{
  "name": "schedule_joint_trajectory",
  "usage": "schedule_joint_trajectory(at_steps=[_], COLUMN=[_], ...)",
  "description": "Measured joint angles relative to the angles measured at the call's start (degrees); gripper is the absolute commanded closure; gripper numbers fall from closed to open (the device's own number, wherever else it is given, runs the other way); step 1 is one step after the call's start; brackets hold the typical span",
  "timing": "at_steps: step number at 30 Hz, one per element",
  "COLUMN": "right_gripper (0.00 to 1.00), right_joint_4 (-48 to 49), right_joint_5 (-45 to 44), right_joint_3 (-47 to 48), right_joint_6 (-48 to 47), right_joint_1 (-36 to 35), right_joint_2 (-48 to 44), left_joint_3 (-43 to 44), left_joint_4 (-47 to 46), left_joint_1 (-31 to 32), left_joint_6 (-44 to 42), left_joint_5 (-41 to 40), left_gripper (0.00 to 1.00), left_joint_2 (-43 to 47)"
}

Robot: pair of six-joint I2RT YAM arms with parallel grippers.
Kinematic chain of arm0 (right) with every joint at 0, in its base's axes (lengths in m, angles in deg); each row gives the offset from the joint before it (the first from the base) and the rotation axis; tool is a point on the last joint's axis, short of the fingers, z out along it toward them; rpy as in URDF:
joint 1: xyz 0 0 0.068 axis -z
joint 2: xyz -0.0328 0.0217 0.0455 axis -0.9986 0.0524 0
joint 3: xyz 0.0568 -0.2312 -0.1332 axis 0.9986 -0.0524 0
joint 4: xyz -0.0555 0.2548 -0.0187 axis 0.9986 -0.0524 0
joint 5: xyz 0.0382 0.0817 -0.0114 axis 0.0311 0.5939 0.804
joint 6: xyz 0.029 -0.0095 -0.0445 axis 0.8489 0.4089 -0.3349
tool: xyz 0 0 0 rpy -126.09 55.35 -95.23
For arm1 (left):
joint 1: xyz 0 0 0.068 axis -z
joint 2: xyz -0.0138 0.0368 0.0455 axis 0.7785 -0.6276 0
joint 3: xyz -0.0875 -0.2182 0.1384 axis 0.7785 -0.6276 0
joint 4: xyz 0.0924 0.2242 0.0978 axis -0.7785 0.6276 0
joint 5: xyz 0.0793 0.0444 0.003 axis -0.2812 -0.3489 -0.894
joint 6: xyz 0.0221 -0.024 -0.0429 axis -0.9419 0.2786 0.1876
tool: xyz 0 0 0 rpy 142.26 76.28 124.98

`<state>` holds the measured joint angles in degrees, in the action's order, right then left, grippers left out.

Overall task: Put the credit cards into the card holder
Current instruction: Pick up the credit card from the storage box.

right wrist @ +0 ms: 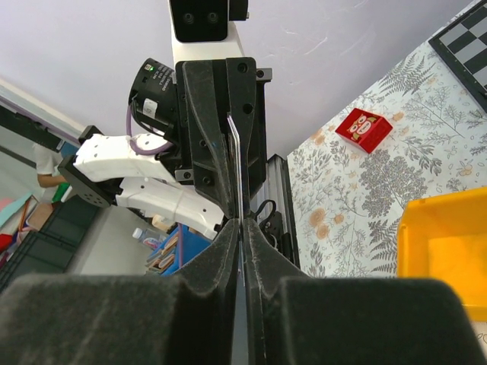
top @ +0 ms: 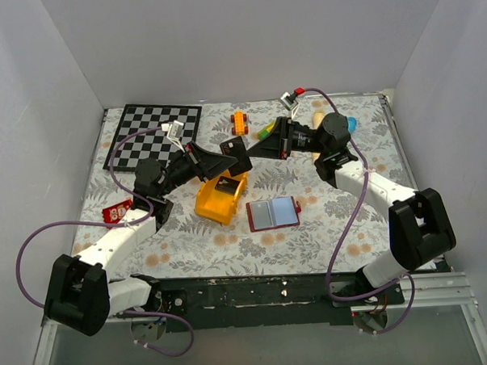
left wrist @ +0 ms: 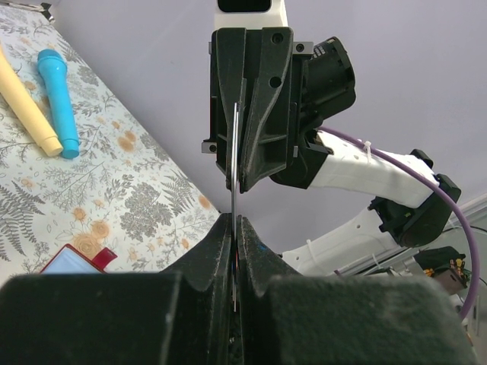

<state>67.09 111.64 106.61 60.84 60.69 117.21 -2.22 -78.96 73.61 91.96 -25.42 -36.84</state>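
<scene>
Apparent handover above the counter's centre: left gripper (left wrist: 234, 228) and right gripper (right wrist: 242, 228) both clamp one credit card (left wrist: 233, 199); next, one should release before approaching the open card holder (top: 273, 213).

Illumination bright, even, diffuse — shadows on the table (top: 327, 251) soft and faint. Overhead view sharp. Wrist views: near fingers (left wrist: 209, 262) dark, slightly blurred — backgrounds sharp.

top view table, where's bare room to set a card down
Bare cloth: the strip between the card holder and the near edge, and right of it up to the right arm. Crowded: around the yellow bin, where the left gripper and right gripper pinch a credit card.
</scene>
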Motion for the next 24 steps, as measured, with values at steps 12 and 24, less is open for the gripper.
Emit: schedule_joint_trajectory(at_steps=[12,24], right_gripper=[0.99,0.99], right_joint_4=[1.0,2.6], right_joint_5=[0.2,0.7], right_joint_3=[0.0,0.0], right_joint_6=[1.2,1.5], right_joint_1=[0.0,0.5], right_joint_2=[0.0,0.0], left_joint_3=[0.0,0.0], left_joint_4=[-0.4,0.0], left_joint_1=[0.0,0.0], left_joint_6=[0.0,0.2], left_joint_5=[0.0,-0.2], left_gripper=[0.82,0.85], left_joint_2=[0.0,0.0])
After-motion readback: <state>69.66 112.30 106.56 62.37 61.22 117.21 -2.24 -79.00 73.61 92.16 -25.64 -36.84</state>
